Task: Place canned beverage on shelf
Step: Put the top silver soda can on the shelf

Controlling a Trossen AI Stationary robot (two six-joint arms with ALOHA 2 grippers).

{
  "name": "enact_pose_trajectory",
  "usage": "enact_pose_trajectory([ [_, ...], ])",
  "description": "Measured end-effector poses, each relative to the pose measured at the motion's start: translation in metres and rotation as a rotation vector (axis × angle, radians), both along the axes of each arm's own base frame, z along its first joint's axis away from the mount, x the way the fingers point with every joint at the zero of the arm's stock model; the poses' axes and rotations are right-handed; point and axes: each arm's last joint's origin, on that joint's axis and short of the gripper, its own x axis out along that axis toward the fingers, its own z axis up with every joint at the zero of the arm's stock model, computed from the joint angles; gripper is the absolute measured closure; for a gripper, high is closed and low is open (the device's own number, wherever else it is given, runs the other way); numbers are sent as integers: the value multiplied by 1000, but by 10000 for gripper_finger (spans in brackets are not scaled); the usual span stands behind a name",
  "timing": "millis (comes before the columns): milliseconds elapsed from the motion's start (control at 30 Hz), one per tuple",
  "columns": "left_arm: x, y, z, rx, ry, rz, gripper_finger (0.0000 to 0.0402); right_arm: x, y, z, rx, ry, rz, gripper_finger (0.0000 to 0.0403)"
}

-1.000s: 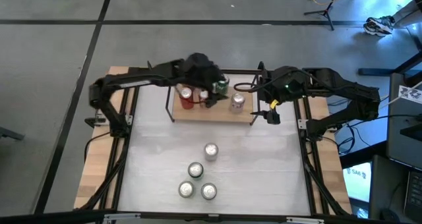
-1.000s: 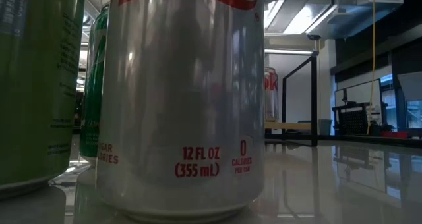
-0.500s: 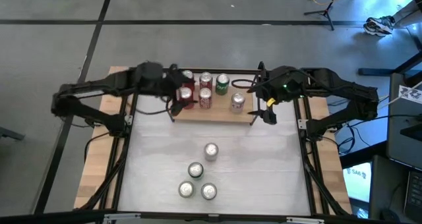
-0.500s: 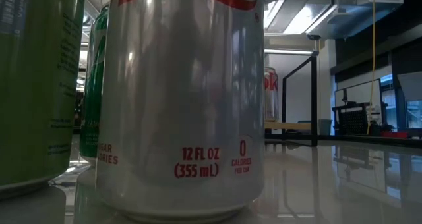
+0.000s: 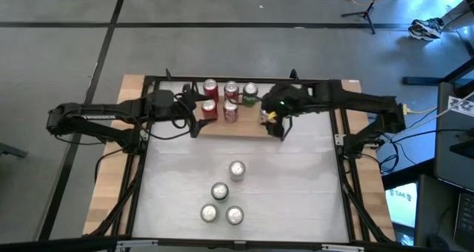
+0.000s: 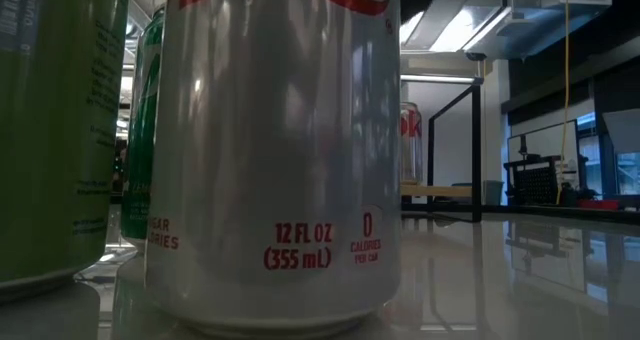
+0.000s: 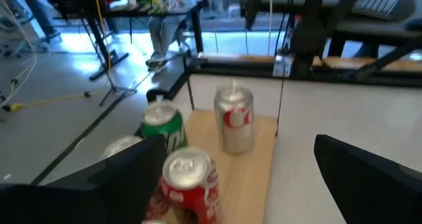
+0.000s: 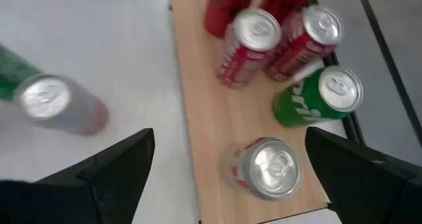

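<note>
Low view: silver can [image 6: 275, 150] fills the frame, top cut off; green can [image 6: 50, 130] cropped at the edge. High view: silver shelf can [image 5: 265, 116] partly hidden beneath right gripper [image 5: 275, 124]. Left wrist view: nearest red can [image 7: 188, 188] cut off below.

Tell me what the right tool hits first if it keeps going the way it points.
Probably the silver can on the shelf. The right tool, open, points down at it, with the green can just beyond. How far above the can it is, I can't tell.
</note>
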Motion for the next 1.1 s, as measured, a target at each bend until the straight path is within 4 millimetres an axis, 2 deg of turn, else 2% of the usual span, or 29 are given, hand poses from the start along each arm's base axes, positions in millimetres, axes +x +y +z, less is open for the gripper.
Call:
enact_pose_trajectory([
  [200, -1, 0, -15, -5, 44, 5, 23, 9, -33, -20, 53, 97, -62, 17],
  [333, -1, 0, -15, -4, 41, 5, 23, 11, -53, -29, 69, 135, -68, 17],
  [467, 0, 0, -14, -1, 27, 8, 23, 14, -64, -37, 114, 160, -55, 17],
  [900, 1, 0, -12, -16, -7, 14, 23, 30, -75, -71, 113, 315, 13, 17],
  [1100, 1, 0, -12, -22, -7, 17, 23, 29, -76, -79, 95, 391, -6, 17],
])
